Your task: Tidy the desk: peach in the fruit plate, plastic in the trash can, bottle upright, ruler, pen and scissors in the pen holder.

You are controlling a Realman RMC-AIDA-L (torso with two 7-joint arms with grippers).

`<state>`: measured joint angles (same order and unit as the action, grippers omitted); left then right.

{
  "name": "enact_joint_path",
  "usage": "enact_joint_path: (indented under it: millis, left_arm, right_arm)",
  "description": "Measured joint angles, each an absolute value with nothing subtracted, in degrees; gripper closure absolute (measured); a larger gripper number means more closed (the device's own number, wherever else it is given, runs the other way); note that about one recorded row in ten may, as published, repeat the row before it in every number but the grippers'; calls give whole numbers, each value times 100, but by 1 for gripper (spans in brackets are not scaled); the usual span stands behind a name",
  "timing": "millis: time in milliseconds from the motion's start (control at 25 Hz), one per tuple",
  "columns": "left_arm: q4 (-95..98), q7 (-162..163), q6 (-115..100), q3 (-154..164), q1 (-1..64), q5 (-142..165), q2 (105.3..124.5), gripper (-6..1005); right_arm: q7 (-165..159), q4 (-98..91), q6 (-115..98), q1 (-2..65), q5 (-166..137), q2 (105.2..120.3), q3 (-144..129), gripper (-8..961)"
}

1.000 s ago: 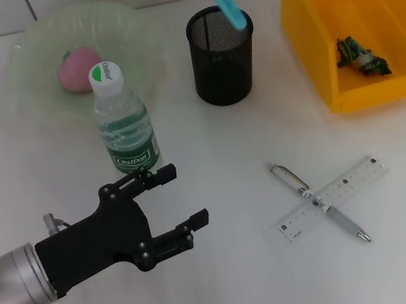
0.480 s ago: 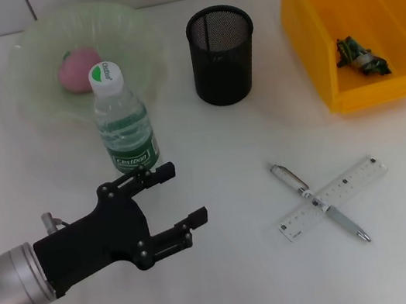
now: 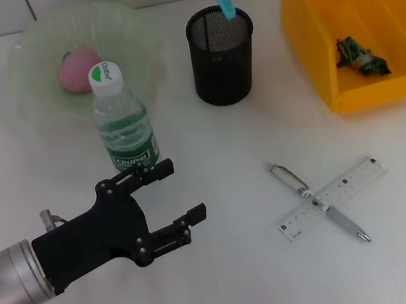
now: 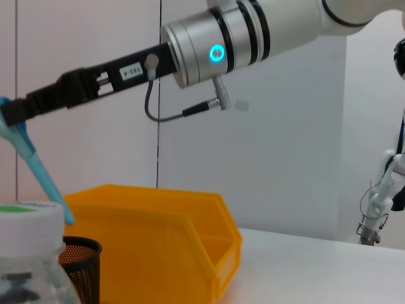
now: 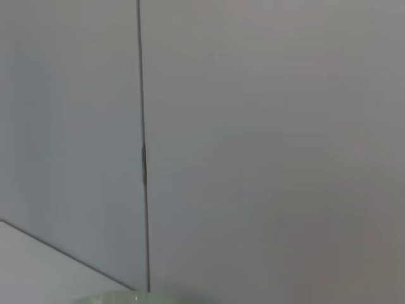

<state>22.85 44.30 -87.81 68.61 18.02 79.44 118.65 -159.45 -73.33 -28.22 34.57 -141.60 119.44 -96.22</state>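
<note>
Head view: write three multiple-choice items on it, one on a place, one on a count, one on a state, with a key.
1. Where is the peach?
A. in the green fruit plate
B. in the yellow bin
C. beside the ruler

2. How many items still lie loose on the desk?
A. none
B. two
C. four

3. How is the bottle?
A. on its side
B. upright, capped
C. upright, uncapped

Key: 1 A, the pink fruit sits inside the plate. 2 B, only the pen and the ruler, crossed. 3 B, it stands with its green-marked cap on, just beyond the open left gripper.
</note>
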Motion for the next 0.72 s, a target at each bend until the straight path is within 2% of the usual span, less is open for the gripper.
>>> enact_joint_path:
  millis: [480,720]
  left_arm:
    - [2284,4416,-8814,6869,1739,7945,11856,231]
    - [2286,4392,-8877,6855,1686,7945,11850,231]
  right_arm:
    - [-15942,-6936,-2524,3449,-14070,11951,-9909,765]
    - [-15938,-7388,-2740,3210,-14071,11953,-9946,635]
